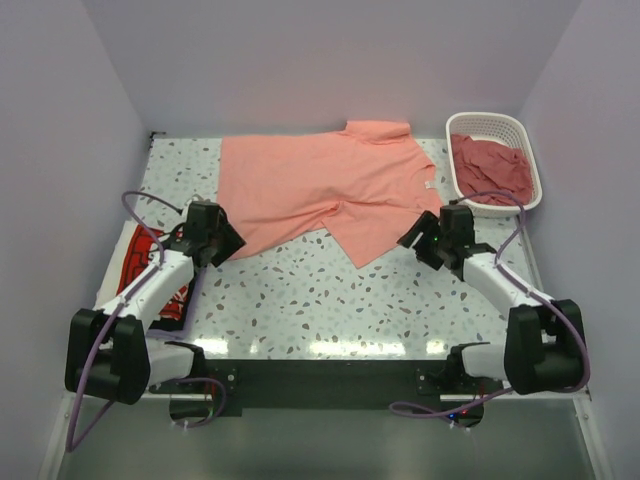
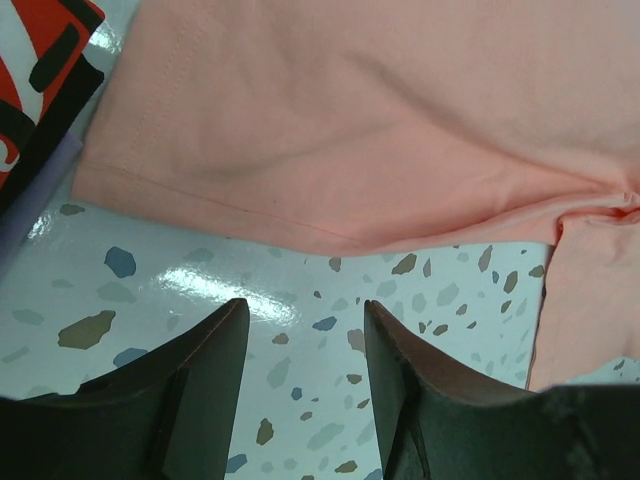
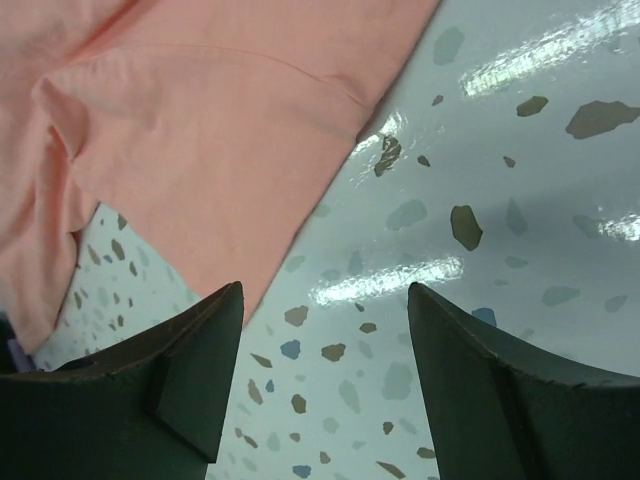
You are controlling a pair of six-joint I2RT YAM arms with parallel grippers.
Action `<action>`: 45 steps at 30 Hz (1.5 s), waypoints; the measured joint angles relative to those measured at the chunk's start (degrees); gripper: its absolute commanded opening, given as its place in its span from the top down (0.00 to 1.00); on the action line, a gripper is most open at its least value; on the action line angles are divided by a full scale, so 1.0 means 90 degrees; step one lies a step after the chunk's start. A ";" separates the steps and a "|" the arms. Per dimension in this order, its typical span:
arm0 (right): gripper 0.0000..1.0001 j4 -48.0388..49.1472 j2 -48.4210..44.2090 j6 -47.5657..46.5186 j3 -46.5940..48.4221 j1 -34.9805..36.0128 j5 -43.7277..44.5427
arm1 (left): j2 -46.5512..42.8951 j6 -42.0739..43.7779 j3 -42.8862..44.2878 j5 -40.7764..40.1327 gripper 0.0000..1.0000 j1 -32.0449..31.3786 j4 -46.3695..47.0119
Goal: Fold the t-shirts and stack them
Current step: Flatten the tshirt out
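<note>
A salmon-pink t-shirt lies spread across the back middle of the table, partly folded, with a flap pointing to the front. It fills the top of the left wrist view and the upper left of the right wrist view. A white t-shirt with red-and-black print lies folded at the left edge, under my left arm; its corner shows in the left wrist view. My left gripper is open and empty, just short of the pink hem. My right gripper is open and empty beside the flap's edge.
A white slatted basket at the back right holds a crumpled darker pink garment. A pale purple cloth edge shows under the printed t-shirt. Purple walls enclose the speckled table on three sides.
</note>
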 measured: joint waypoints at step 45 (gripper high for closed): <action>0.68 -0.0726 -0.0109 -0.0806 0.0600 -0.1564 0.1003 | -0.1035 -0.0136 -0.1037 -0.0066 0.47 0.0000 -0.0345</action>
